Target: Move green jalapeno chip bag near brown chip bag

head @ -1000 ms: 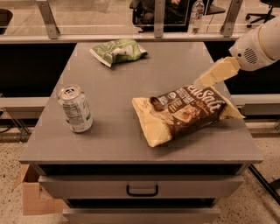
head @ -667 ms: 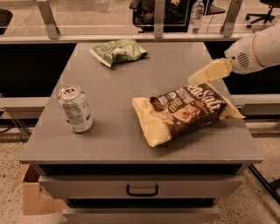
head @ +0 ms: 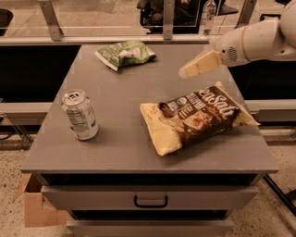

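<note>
The green jalapeno chip bag (head: 125, 53) lies crumpled at the far left-centre of the grey table (head: 115, 139). The brown chip bag (head: 200, 115) lies flat at the right-centre of the table, the biggest item here. My gripper (head: 185, 71) reaches in from the right on a white arm (head: 259, 39), above the table and just beyond the brown bag's far edge. It is well to the right of the green bag and holds nothing that I can see.
A green-and-white soda can (head: 80, 114) stands upright at the left front of the table. A drawer with a black handle (head: 151, 202) is under the tabletop. A cardboard box (head: 34, 208) sits on the floor at lower left. A rail and a water bottle (head: 208, 11) are behind the table.
My gripper and arm have moved left and away from the brown bag, toward the far middle of the table. The bags and the can have not moved.
</note>
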Robot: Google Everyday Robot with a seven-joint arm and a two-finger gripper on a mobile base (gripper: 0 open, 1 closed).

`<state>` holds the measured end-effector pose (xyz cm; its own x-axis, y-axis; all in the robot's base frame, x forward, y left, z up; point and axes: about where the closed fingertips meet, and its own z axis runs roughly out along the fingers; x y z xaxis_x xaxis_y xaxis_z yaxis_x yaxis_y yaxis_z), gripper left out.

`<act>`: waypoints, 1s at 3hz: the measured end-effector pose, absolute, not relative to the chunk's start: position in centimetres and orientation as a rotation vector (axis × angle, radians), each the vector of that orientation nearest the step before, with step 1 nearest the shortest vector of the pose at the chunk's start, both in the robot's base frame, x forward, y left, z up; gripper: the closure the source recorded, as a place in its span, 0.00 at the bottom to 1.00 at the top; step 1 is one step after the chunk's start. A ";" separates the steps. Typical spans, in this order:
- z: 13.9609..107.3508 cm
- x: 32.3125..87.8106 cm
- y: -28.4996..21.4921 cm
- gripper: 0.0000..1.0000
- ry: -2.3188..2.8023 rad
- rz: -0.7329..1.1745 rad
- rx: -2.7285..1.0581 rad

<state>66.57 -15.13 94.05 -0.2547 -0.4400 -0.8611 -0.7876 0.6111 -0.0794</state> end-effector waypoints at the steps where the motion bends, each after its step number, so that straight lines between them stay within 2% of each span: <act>1: 94.0 66.4 -15.3 0.00 1.898 0.462 -0.968; 2: 93.5 67.5 -14.5 0.00 1.890 0.439 -0.877; 3: 93.0 71.5 -14.1 0.00 1.840 0.451 -0.774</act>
